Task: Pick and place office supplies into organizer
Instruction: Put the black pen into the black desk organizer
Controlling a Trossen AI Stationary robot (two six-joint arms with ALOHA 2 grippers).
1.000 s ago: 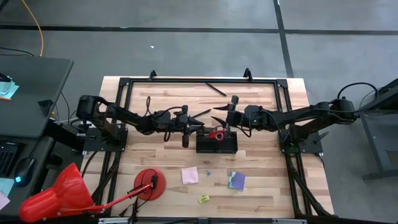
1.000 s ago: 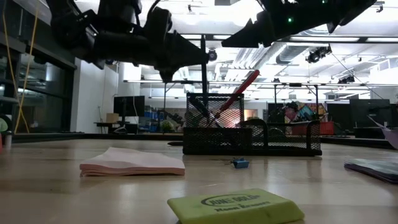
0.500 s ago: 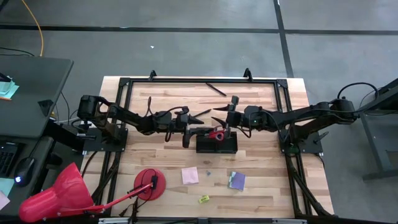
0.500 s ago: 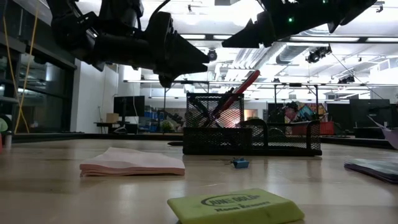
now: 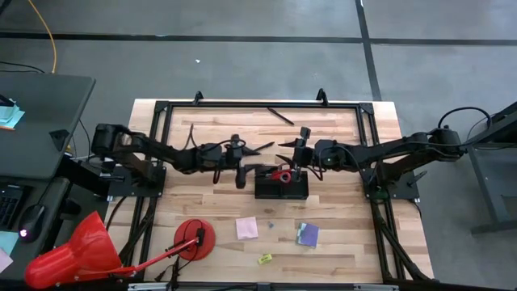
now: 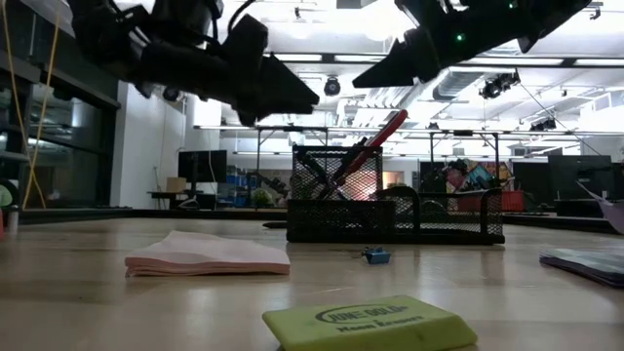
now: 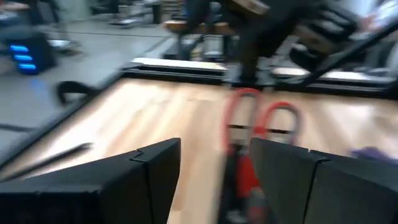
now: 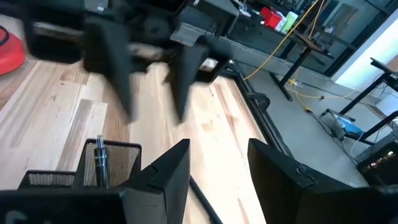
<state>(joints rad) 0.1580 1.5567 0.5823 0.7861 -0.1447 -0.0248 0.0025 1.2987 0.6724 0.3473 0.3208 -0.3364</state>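
High view: both grippers, left (image 5: pixel 260 149) and right (image 5: pixel 284 149), hover fingers apart and empty just behind organizer (image 5: pixel 282 187), scissors (image 5: pixel 281 174) probably already parked inside it.

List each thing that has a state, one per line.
Left gripper: open, empty, above the table.
Right gripper: open, empty, over the organizer.
Scissors: standing tilted in the organizer.
Pink pad: flat on the table.
Purple pad: flat on the table.
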